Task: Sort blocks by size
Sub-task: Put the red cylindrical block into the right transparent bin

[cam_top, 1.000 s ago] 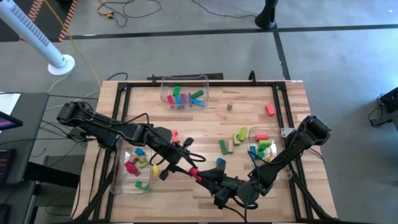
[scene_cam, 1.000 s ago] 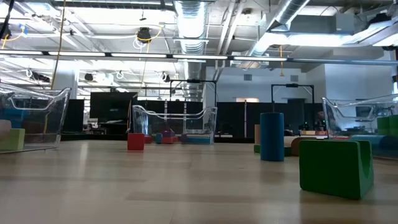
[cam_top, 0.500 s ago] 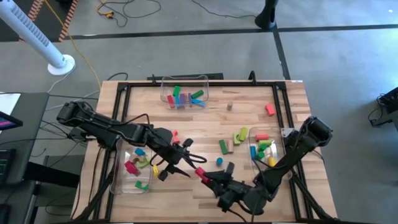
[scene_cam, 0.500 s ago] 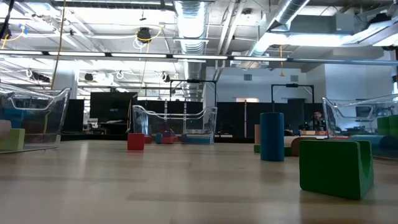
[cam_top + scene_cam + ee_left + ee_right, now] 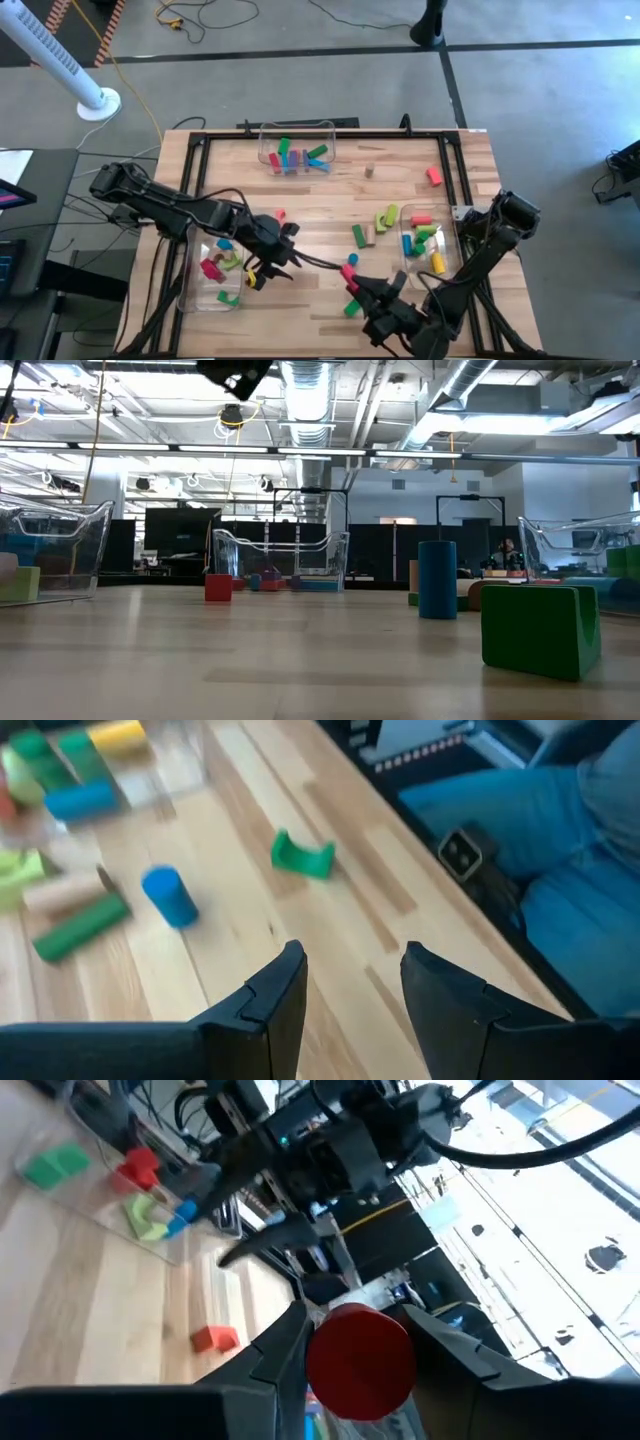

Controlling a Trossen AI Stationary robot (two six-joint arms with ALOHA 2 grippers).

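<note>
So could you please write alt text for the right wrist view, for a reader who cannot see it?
The right gripper holds a red cylinder block between its two dark fingers. Beyond, the left arm hangs over the wooden table, near a clear bin of coloured blocks.

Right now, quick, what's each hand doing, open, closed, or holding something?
Left hand: open, holding nothing, above the bare table.
Right hand: closed on a red cylinder block.
</note>
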